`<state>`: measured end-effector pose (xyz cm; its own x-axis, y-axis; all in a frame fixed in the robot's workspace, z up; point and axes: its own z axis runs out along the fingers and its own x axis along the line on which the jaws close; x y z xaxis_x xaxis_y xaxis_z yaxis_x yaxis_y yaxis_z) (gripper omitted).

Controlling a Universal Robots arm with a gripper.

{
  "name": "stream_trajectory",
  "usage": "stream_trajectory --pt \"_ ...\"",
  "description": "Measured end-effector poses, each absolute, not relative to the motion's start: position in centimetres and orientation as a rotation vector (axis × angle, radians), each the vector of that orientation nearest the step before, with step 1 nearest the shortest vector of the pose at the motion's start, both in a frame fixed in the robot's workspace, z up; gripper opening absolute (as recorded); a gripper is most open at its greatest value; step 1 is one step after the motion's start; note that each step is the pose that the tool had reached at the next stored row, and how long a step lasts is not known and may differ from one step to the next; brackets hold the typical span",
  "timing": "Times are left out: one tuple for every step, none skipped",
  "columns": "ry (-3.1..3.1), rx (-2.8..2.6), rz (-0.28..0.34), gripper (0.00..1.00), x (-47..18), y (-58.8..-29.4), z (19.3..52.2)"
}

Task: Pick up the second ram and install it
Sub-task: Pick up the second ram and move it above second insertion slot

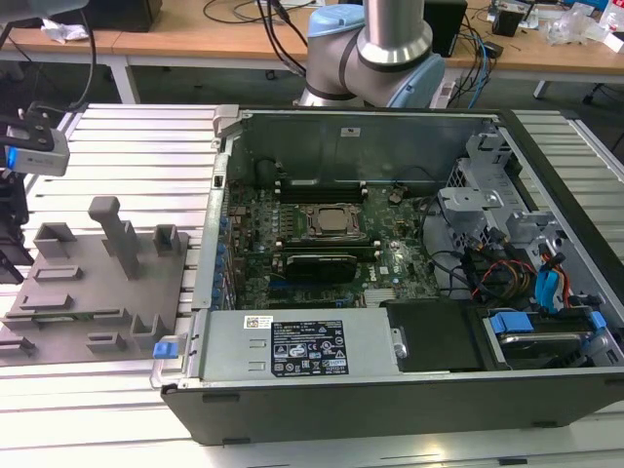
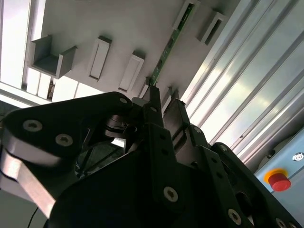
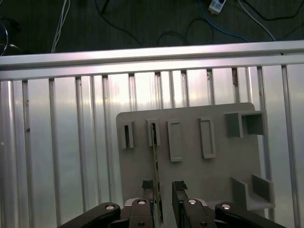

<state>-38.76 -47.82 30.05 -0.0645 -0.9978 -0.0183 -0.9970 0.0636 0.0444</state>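
Note:
The second ram (image 3: 155,156) is a thin green stick seen edge-on, standing in a slot of the grey holder block (image 3: 213,175). It runs from that slot back towards my gripper's fingers. In the second wrist view the same green ram (image 2: 170,42) ends right at the fingertips. My gripper (image 3: 163,186) hangs over the block, open, with one dark finger (image 3: 148,187) nearer the ram and the other finger (image 3: 178,187) standing apart from it. The gripper (image 2: 164,102) is still above the stick in both wrist views.
The holder block (image 1: 93,292) lies on the ribbed aluminium table (image 1: 136,146) at the exterior view's left. An open computer case (image 1: 390,390) with its green motherboard (image 1: 322,244) fills the middle and right. The arm's base (image 1: 390,49) stands behind the case. A red stop button (image 2: 278,180) sits nearby.

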Motion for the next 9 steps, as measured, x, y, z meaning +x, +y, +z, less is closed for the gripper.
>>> stream_trajectory --pt "-2.278 2.137 -0.070 0.30 -38.76 -47.82 29.98" --pt "-2.279 2.137 -0.070 0.30 -38.76 -47.82 29.88" --pt "-2.278 2.137 -0.070 0.30 -38.76 -47.82 29.80" --pt "-2.278 2.137 -0.070 0.30 -38.76 -47.82 29.71" --pt "-2.278 2.137 -0.070 0.30 -38.76 -47.82 29.64" --pt "-2.278 2.137 -0.070 0.30 -38.76 -47.82 29.54" --pt "-2.278 2.137 -0.070 0.30 -38.76 -47.82 29.43" --pt "-2.278 2.137 -0.070 0.30 -38.76 -47.82 29.35" --pt "-2.278 2.137 -0.070 0.30 -38.76 -47.82 29.30"
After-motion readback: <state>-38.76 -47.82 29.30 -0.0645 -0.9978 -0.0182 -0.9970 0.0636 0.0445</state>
